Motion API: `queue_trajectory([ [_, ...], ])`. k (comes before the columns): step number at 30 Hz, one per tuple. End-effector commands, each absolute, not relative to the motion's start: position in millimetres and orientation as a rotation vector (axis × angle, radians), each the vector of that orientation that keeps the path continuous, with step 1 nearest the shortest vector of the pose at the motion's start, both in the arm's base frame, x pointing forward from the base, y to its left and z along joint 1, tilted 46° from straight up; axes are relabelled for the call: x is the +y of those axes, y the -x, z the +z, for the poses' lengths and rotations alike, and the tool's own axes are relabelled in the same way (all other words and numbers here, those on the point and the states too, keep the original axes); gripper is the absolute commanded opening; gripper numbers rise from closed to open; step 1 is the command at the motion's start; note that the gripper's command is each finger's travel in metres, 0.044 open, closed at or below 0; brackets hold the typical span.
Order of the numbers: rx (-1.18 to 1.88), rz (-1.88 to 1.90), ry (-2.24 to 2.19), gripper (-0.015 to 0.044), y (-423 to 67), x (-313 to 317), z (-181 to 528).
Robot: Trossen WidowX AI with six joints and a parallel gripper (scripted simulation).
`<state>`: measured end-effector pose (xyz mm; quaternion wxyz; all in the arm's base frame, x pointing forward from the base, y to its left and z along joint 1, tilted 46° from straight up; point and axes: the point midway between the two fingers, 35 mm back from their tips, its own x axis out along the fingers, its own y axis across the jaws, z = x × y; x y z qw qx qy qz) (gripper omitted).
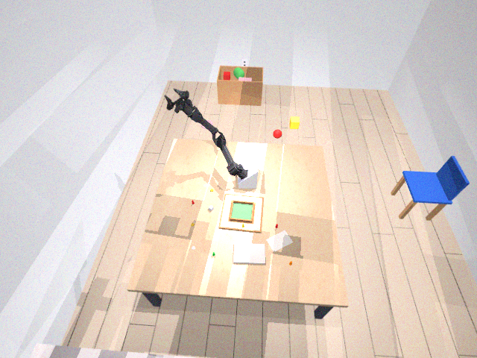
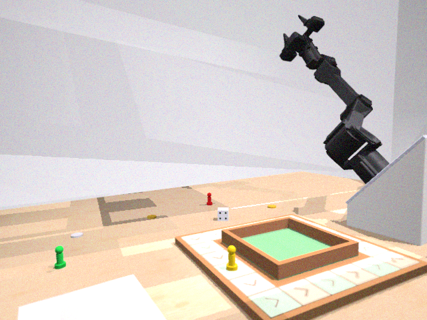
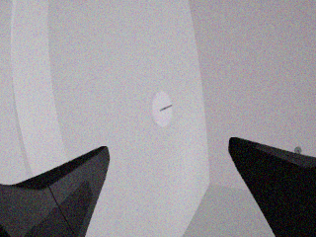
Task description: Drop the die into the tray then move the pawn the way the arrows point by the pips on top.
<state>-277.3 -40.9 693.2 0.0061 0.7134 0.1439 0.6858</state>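
A white die (image 1: 210, 209) (image 2: 222, 213) lies on the table just left of the board (image 1: 227, 226) (image 2: 272, 303). The board has a ring of arrow squares around a brown-walled dice tray (image 1: 231, 211) (image 2: 310, 260) with a green floor. A yellow pawn (image 1: 243, 225) (image 2: 231, 257) stands on a square of the board's near edge. My gripper (image 1: 171, 94) (image 2: 292, 27) (image 3: 169, 149) is open and empty. It is raised high at the back of the table, pointing up and away from the board; the wrist view shows only wall.
A grey wedge block (image 1: 248, 180) (image 2: 389, 207) stands behind the board at my arm's base. A red pawn (image 2: 209, 199), a green pawn (image 2: 59, 257), small discs and white paper sheets (image 1: 249, 253) lie around. A box (image 1: 240, 92) and a blue chair (image 1: 433, 186) stand on the floor.
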Motion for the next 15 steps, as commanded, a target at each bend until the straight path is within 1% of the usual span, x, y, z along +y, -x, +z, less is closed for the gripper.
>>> queue_trajectory([
  [1,0.440,2.137,-2.237,0.0374,274.5,-40.3,694.0],
  [3,0.361,2.061,-2.271,0.0321,251.9,-35.2,700.1],
  [5,0.248,1.941,-2.310,0.0275,217.4,-28.3,707.2],
  [11,0.021,1.639,-2.354,0.0275,137.4,-15.4,714.6],
  [15,-0.123,1.379,-2.346,0.0275,72.6,-8.3,711.7],
])
